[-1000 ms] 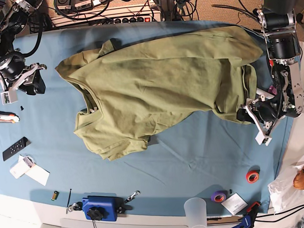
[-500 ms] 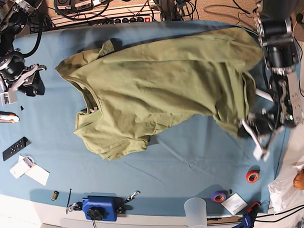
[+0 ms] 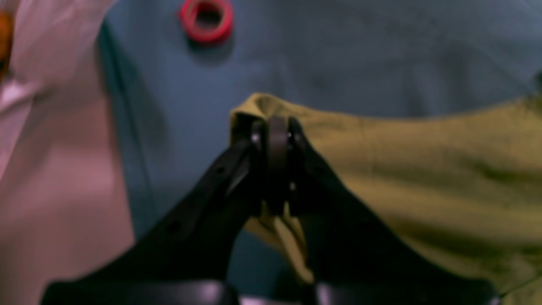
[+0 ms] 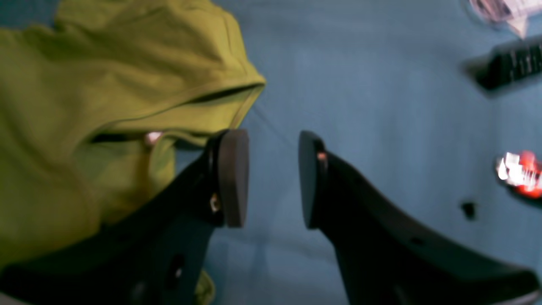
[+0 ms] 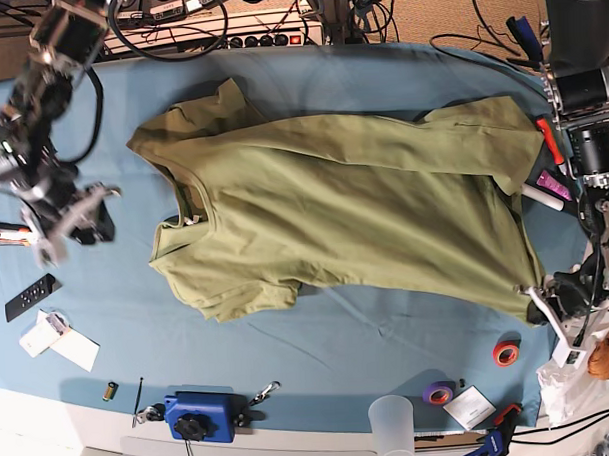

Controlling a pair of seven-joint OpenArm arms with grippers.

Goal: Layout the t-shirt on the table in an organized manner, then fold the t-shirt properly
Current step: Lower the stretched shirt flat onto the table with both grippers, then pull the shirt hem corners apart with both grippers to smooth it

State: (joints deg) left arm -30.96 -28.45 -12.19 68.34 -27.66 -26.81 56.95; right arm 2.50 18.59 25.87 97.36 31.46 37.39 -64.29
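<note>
Olive-green t-shirt (image 5: 344, 217), spread, wrinkled, table (image 5: 388, 325)

The t-shirt (image 5: 344, 217) lies spread across the middle of the counter (image 5: 388, 335), collar toward the base view's left. Its near right corner sits in the left claw (image 5: 535, 305). The right claw (image 5: 69, 221) hangs left of the shirt, apart from it.

The left gripper (image 5: 535, 305), open a second ago, now pinches the hem corner of the olive-green cotton t-shirt (image 5: 344, 212) and drags it toward 5 o'clock, flattening the fabric.
</note>
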